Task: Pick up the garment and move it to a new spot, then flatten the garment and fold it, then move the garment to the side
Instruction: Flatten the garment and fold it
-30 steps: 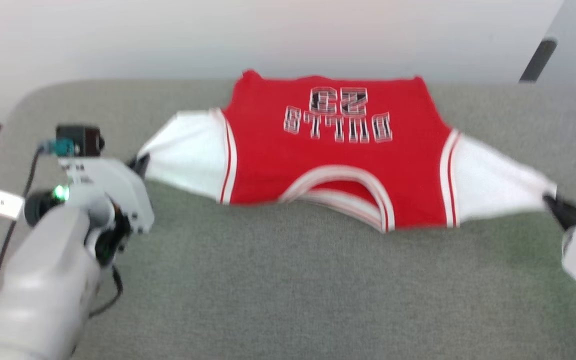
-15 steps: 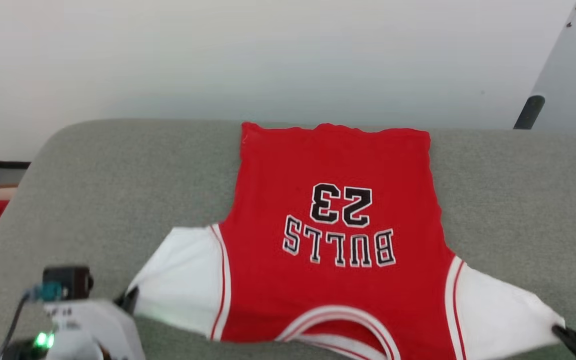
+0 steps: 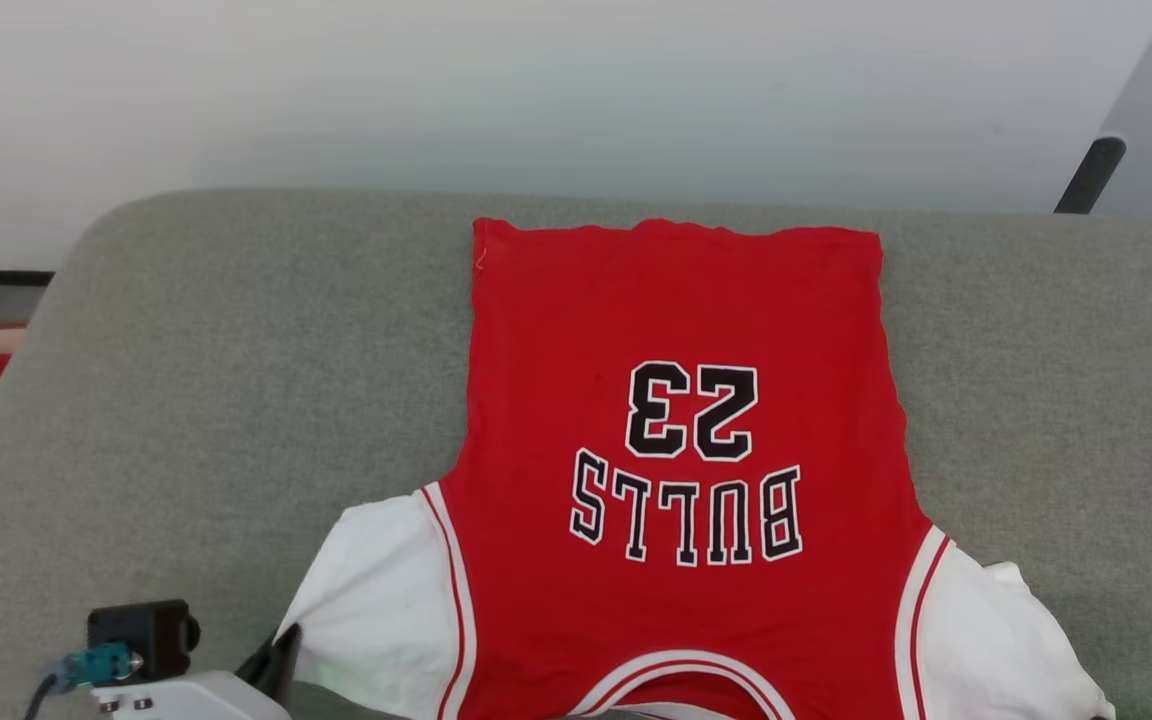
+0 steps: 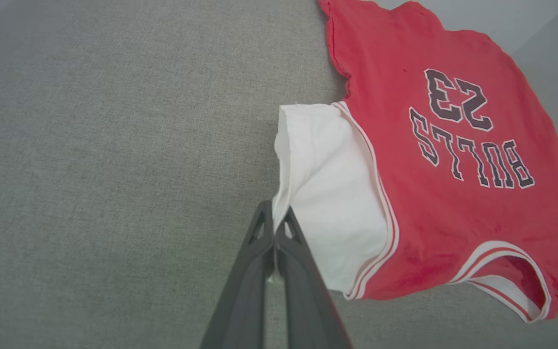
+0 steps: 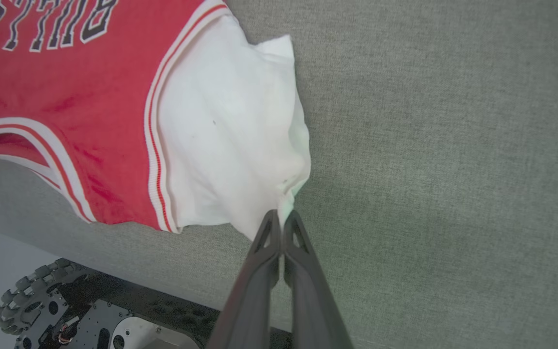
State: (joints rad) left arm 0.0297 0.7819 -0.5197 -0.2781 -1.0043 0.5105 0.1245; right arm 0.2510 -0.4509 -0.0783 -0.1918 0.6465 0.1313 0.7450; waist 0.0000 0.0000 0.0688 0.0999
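While the left gripper and right gripper each pinch a white sleeve tip, the garment lies spread on the grey cushion.
Pretty tiny grips tbh, so one hard tug could slip a sleeve loose.

**Red garment spread face up, both sleeves gripped**

Jersey T-shirt, red body, white short sleeves, red-white striped trim, black "BULLS 23" reading upside down. Hem lies farthest from both grippers, collar nearest. One sleeve tip is pinched in the left gripper, the other in the right gripper.
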